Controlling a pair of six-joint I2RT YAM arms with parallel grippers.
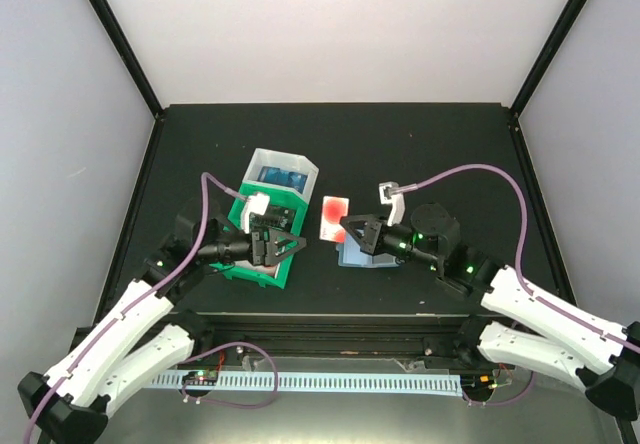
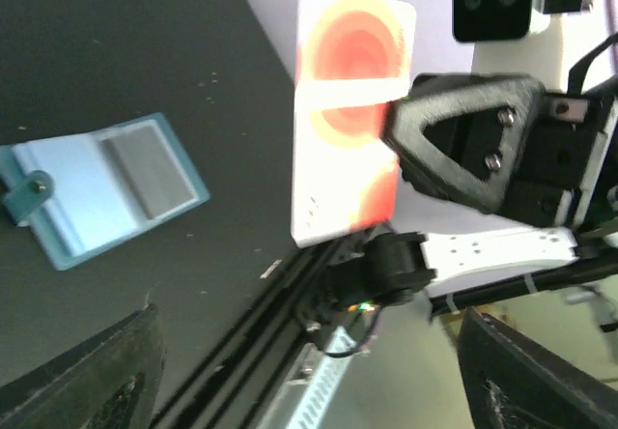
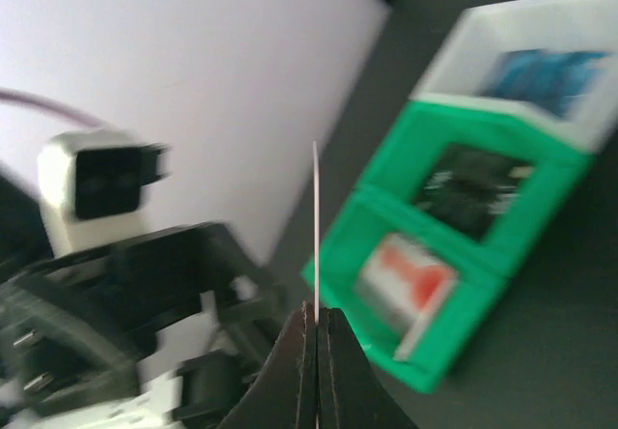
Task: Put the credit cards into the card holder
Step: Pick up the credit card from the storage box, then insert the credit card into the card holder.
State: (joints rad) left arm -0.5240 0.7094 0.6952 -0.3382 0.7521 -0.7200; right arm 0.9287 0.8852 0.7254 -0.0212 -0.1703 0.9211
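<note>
A red-and-white credit card (image 1: pixel 335 217) hangs on edge above the table, with my right gripper (image 1: pixel 347 230) shut on its right edge. In the right wrist view the card (image 3: pixel 315 226) shows edge-on as a thin line rising from the closed fingertips (image 3: pixel 307 337). The left wrist view shows the card (image 2: pixel 350 110) face-on, with a right finger (image 2: pixel 463 139) on it. The teal-blue card holder (image 2: pixel 106 183) lies open and flat on the dark table, just below the right gripper (image 1: pixel 352 256). My left gripper (image 1: pixel 298 245) stands open and apart from the card, its fingers (image 2: pixel 82 381) spread wide with nothing between them.
Behind the left gripper, a green bin (image 1: pixel 281 274) holds a red-and-white card (image 3: pixel 406 284) in one compartment and black cards (image 3: pixel 473 183) in the other. A white bin (image 1: pixel 263 157) beyond it holds blue cards (image 3: pixel 541 71). The table's near rail (image 2: pixel 290 294) runs below the card.
</note>
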